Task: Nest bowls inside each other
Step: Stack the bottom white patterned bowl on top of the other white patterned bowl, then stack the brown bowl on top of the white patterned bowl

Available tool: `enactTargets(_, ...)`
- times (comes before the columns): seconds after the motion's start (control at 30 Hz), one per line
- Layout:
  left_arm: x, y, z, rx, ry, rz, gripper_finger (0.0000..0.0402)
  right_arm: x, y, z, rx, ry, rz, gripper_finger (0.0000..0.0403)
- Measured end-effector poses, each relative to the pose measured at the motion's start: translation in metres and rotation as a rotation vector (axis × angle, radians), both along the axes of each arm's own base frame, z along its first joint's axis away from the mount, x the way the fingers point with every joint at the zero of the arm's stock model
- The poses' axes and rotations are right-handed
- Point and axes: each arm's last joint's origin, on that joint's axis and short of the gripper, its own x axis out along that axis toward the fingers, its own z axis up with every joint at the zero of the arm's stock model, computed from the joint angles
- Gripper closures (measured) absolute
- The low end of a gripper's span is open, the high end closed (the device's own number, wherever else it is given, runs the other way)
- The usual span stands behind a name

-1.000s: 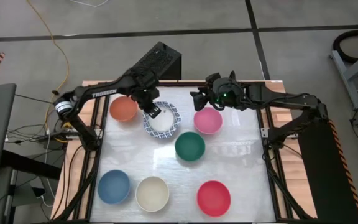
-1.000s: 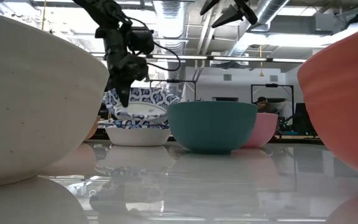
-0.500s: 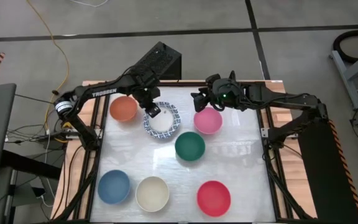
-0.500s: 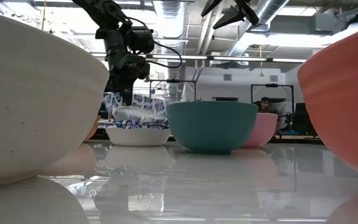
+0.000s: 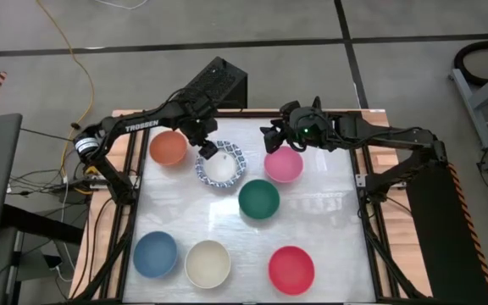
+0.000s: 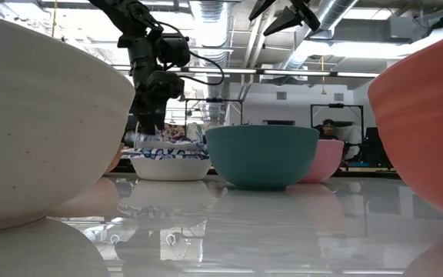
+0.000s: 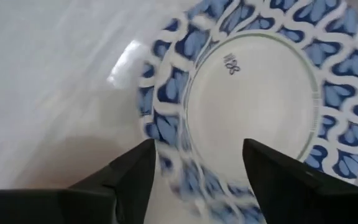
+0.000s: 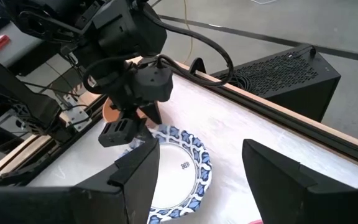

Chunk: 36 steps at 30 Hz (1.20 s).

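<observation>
A white bowl with a blue patterned rim [image 5: 222,164] sits level inside another like it [image 6: 169,165] at the table's far middle. My left gripper [image 5: 207,151] hovers open over the stack's left rim [image 7: 166,134], one finger on each side and touching nothing. My right gripper [image 5: 271,135] hangs open, high above the far left of the pink bowl [image 5: 284,164]. Resting singly on their bases are the orange [image 5: 169,148], dark green [image 5: 259,199], blue [image 5: 156,254], cream [image 5: 207,263] and red [image 5: 291,269] bowls.
A black box [image 5: 219,85] stands just beyond the table's far edge, behind the left arm. Wooden rails [image 5: 130,195] run along the table's sides. Bare tabletop [image 5: 329,212] lies right of the green bowl. A person [image 6: 325,127] sits far back in the room.
My left gripper has opened and let go of the patterned bowl, which it had held tilted by its rim above the stack. The bowl has dropped and now lies level inside the patterned bowl beneath. The gripper itself has stayed in place.
</observation>
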Motion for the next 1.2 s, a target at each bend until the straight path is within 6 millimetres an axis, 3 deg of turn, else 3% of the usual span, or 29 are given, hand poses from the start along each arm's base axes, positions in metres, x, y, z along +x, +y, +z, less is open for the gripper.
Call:
enactTargets(0.27, -0.004, 0.0, 0.006, 0.075, 0.048, -0.006, 0.017, 0.0, 0.0, 0.0, 0.0, 0.001, 0.0, 0.0154)
enactTargets(0.43, -0.014, -0.004, 0.045, 0.064, -0.096, -0.02, 0.017, 0.0, 0.0, 0.0, -0.001, -0.001, 0.001, 0.0154)
enactTargets(0.67, -0.073, -0.033, 0.13, 0.211, -0.277, -0.011, 0.0171, -0.004, 0.001, 0.004, -0.027, 0.005, 0.015, 0.0154)
enactTargets(0.83, -0.118, -0.071, 0.154, 0.335, -0.255, -0.1, 0.0171, -0.005, -0.001, 0.004, -0.05, 0.022, 0.022, 0.0154)
enactTargets(1.0, -0.135, -0.095, 0.136, 0.388, -0.193, -0.034, 0.0171, -0.006, -0.004, 0.002, -0.062, 0.046, 0.018, 0.0154)
enactTargets(1.2, -0.134, -0.104, 0.079, 0.32, -0.046, -0.049, 0.0171, -0.007, -0.008, 0.003, -0.08, 0.059, 0.016, 0.0154)
